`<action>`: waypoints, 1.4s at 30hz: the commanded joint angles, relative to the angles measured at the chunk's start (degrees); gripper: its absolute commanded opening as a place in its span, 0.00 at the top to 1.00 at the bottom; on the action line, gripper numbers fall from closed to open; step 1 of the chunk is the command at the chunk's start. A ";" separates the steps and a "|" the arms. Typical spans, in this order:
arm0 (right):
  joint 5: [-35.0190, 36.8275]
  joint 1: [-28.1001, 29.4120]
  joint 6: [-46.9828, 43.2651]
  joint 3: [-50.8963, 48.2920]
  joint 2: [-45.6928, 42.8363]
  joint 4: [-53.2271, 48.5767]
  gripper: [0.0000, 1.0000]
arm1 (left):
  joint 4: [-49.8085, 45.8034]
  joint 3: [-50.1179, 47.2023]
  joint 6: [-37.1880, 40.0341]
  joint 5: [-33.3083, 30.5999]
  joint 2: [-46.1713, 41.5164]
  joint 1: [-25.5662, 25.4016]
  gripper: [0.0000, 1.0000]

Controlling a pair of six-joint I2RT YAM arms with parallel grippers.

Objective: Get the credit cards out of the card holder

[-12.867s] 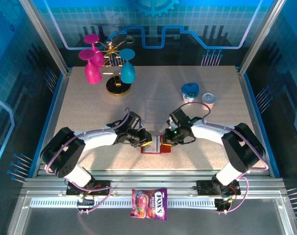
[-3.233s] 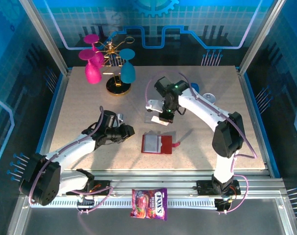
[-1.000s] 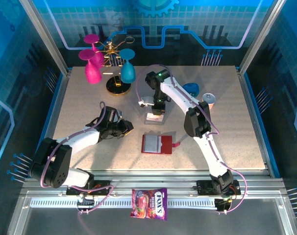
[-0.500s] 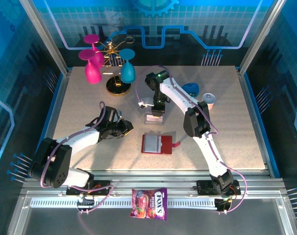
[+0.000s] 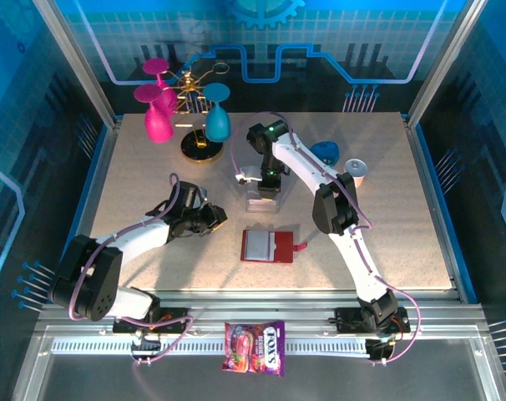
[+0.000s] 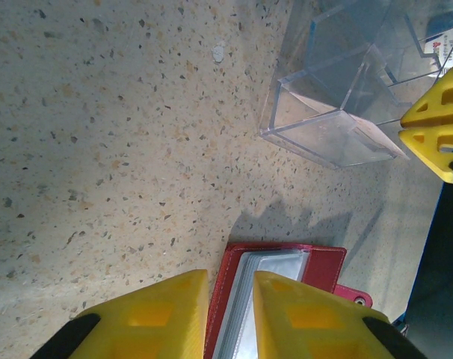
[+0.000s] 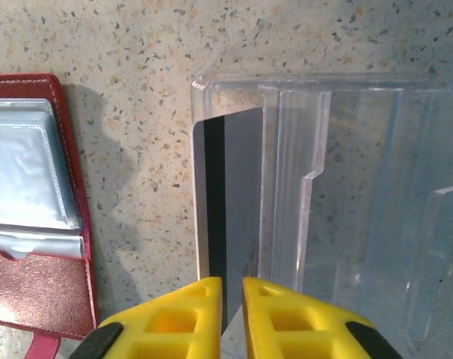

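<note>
A thin grey card with a black stripe stands on edge in the front slot of a clear acrylic stand, its long face against the slot wall. Its near end runs down into the slim gap between the yellow fingers of the right gripper. The jaws are close together around that edge, but I cannot tell whether they press on the card or merely flank it.

Just beside the stand, the small red leather-like card holder lies flat and open on the table, its greyish plastic pockets facing up. Whether other cards sit inside them cannot be made out. In the overhead view the card holder lies near the front of the speckled beige table, its snap tab sticking out to the right. The stand is just behind it, with the right gripper poised over it.

The left gripper hangs left of the card holder, apart from it. Its wrist view shows the jaws narrowly parted and holding nothing, with the card holder beyond them.

Farther back two pink goblets and a teal goblet hang upside down on a gold rack. A colourful candy bag lies on the front rail.
</note>
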 commanded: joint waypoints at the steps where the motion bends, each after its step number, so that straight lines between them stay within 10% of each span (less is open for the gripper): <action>1: 0.45 0.51 0.42 -0.49 -1.52 0.40 0.86 | 0.95 -0.65 -0.04 1.50 -0.47 0.69 0.76; 42: -4.20 0.77 2.17 -6.55 -1.73 3.67 0.80 | 0.84 -0.32 -0.28 2.49 0.32 0.69 0.77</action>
